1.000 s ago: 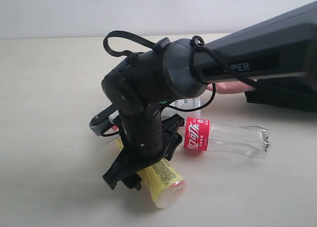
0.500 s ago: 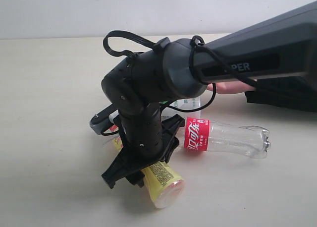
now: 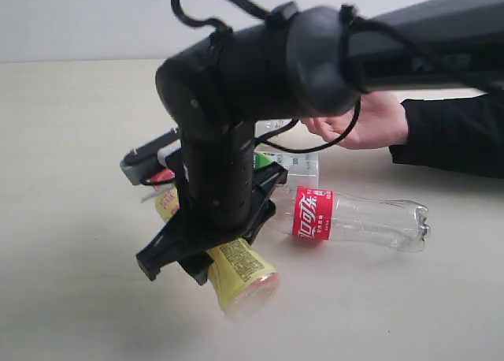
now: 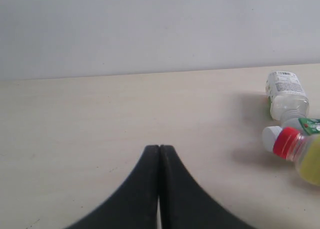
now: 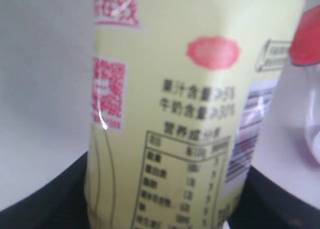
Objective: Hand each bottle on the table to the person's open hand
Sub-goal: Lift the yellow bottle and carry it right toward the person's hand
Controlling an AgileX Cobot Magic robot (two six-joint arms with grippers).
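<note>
- I see the yellow bottle (image 3: 240, 270) with its red cap, tilted, base low and nearest the exterior camera.
- The clear Coca-Cola bottle (image 3: 358, 219) lies on its side on the cream table (image 3: 71, 140), just beside it.
- A whitish bottle (image 3: 303, 170) lies behind; a second whitish bottle (image 4: 272, 137), white-capped, sits by the yellow's cap.
- The person's hand (image 3: 366, 124), on a black-sleeved arm, is just beyond the bottles.

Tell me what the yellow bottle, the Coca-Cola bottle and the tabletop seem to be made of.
The yellow bottle looks like thin plastic under a glossy printed sleeve; a highlight streak crosses its label. The Coca-Cola bottle looks like clear plastic: see-through, with a moulded lobed base. The tabletop is pale and matte with faint grain, laminate or wood; I cannot tell which.
</note>
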